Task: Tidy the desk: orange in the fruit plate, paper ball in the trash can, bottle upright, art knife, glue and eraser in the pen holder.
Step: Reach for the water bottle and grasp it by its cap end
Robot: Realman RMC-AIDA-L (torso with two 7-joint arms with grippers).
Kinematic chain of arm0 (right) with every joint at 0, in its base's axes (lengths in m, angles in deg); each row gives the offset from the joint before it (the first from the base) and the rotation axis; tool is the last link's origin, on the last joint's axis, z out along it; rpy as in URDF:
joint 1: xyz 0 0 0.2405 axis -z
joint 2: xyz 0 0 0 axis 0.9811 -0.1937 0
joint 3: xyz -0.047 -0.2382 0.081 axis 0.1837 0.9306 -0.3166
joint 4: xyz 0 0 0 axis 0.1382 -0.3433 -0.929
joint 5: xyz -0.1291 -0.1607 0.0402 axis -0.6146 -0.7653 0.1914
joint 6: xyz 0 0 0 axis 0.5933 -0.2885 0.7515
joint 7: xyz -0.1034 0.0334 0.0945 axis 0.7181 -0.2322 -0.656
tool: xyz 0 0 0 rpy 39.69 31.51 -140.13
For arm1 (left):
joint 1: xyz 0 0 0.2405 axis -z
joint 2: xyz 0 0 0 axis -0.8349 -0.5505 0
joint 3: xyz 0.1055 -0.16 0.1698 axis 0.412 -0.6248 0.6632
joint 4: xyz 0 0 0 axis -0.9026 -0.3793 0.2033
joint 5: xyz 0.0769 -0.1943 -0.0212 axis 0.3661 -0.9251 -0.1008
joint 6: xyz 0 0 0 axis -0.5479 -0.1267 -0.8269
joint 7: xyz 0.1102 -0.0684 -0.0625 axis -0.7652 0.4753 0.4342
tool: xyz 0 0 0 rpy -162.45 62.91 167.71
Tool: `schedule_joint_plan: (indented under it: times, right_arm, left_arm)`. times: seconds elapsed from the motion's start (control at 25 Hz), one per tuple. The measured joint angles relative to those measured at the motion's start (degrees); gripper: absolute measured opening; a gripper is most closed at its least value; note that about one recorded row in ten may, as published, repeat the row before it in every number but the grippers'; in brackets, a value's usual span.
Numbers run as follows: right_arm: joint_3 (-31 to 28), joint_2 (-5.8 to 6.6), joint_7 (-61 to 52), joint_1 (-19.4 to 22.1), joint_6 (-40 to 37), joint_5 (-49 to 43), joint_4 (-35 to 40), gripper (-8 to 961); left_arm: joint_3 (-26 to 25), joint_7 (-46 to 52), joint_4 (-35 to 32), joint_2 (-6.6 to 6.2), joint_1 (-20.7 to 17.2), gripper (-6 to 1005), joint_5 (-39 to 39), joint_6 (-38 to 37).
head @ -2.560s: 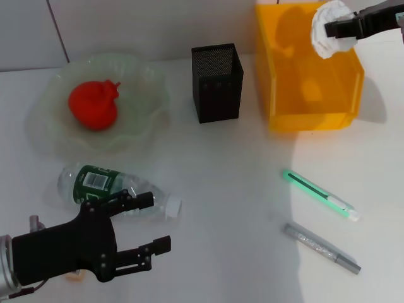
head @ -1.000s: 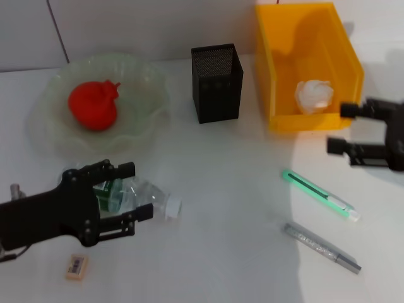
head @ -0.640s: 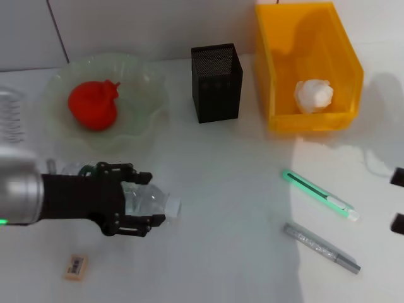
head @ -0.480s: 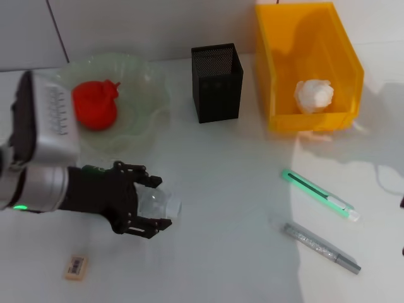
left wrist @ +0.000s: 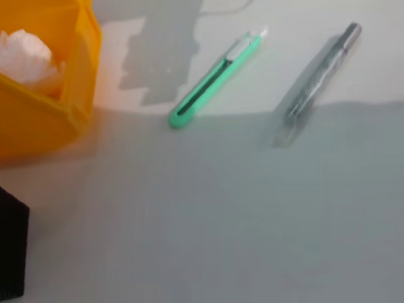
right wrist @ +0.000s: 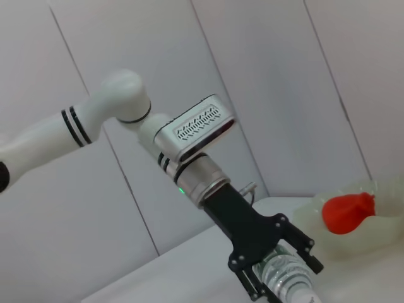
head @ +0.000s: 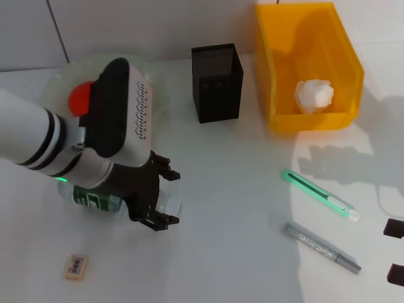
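The bottle (head: 95, 201) lies on its side at the front left, cap to the right. My left gripper (head: 163, 197) is open around its clear shoulder near the cap; the right wrist view shows the fingers on both sides of the bottle (right wrist: 285, 279). The orange (head: 79, 98) sits in the fruit plate (head: 158, 95), partly hidden by my left arm. The paper ball (head: 314, 95) lies in the trash can (head: 278, 76). The eraser (head: 76, 266) lies at the front left. My right gripper (head: 395, 251) is open and empty at the right edge.
The pen holder (head: 216, 82) stands at the back middle. A green art knife (head: 319, 194) and a grey glue stick (head: 322, 248) lie at the right front; both also show in the left wrist view, the knife (left wrist: 218, 79) beside the glue (left wrist: 319, 72).
My right gripper dropped the paper ball into the trash can and drew back to the lower right. My left gripper moved onto the bottle, and its wrist swung up over it.
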Motion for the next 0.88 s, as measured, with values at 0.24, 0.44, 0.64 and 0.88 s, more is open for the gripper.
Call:
schedule_joint_plan:
  times: [0.24, 0.44, 0.64, 0.88]
  right_arm:
    - [-0.04, -0.05, 0.00, -1.30, 0.30, -1.49, -0.55, 811]
    - [0.02, -0.04, -0.38, -1.92, 0.73, -2.86, -0.60, 810]
    - [-0.08, -0.03, -0.41, -1.91, 1.43, -3.12, -0.63, 810]
    - [0.24, -0.07, -0.67, -2.33, 1.52, -3.12, -0.67, 810]
  left_arm:
    - [1.28, 0.16, 0.29, 0.10, 1.72, 704, 2.90, 0.00]
    - [2.41, 0.16, 0.41, 0.12, 2.03, 700, 4.61, -0.11]
    - [2.93, -0.24, 0.83, 0.12, 2.10, 695, 4.76, 0.11]
    - [4.81, -0.65, 1.43, 0.12, 2.44, 690, 4.71, 2.55]
